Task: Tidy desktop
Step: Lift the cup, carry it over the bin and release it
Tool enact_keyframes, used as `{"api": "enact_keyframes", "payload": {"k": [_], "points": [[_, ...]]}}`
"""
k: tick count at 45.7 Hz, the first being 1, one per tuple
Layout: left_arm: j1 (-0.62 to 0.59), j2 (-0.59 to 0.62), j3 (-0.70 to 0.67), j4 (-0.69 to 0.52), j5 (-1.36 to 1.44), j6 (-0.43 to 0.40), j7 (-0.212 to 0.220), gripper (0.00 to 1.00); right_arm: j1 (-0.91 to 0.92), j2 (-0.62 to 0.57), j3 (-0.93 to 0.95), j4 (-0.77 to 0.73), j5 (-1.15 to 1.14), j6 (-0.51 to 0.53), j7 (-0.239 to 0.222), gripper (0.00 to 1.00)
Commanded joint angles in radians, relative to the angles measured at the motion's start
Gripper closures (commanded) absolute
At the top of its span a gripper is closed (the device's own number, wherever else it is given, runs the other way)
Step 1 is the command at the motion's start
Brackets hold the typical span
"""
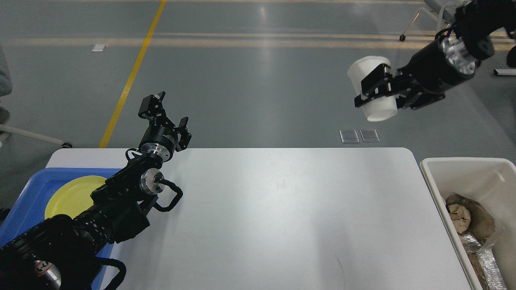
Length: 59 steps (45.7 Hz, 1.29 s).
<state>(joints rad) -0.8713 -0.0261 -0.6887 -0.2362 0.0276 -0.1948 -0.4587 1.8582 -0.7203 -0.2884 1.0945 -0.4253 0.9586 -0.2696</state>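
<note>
The desktop [262,217] is a large white table with rounded corners. My right gripper [373,90] is shut on a white paper cup [373,86] and holds it high in the air, beyond the table's far right corner. The cup is tilted a little, mouth up and to the left. My left gripper [167,114] is open and empty, raised above the table's far left edge, over the floor.
A blue tray [28,193] with a yellow plate [72,195] lies at the table's left end, partly under my left arm. A cream-white bin [463,169] with crumpled waste stands off the right end. A wheeled chair [439,36] stands on the floor behind.
</note>
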Motion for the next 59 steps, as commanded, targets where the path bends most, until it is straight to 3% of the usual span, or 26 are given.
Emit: {"api": "enact_keyframes", "payload": {"k": [1,10,21,27,36,47,56,59], "points": [[0.000,0.000,0.000,0.000,0.000,0.000,0.000,0.00,0.113,-0.056,0.020,-0.001,0.040,0.001,-0.005,0.32],[0.000,0.000,0.000,0.000,0.000,0.000,0.000,0.00,0.179,-0.090,0.011,-0.004,0.048,0.001,-0.013,0.32],[0.000,0.000,0.000,0.000,0.000,0.000,0.000,0.00,0.127,-0.079,-0.066,-0.059,0.031,0.001,-0.019,0.35],[0.000,0.000,0.000,0.000,0.000,0.000,0.000,0.00,0.006,-0.074,-0.126,-0.182,-0.018,0.001,-0.022,0.38],[0.000,0.000,0.000,0.000,0.000,0.000,0.000,0.00,-0.317,0.010,-0.132,-0.470,-0.067,0.001,-0.020,0.37],[0.000,0.000,0.000,0.000,0.000,0.000,0.000,0.00,-0.583,0.099,-0.282,-0.640,-0.075,-0.276,-0.019,0.35],[0.000,0.000,0.000,0.000,0.000,0.000,0.000,0.00,-0.686,0.099,-0.426,-0.648,-0.073,-0.481,-0.020,0.20],[0.000,0.000,0.000,0.000,0.000,0.000,0.000,0.00,-0.708,0.101,-0.465,-0.676,-0.067,-0.515,-0.020,0.07]]}}
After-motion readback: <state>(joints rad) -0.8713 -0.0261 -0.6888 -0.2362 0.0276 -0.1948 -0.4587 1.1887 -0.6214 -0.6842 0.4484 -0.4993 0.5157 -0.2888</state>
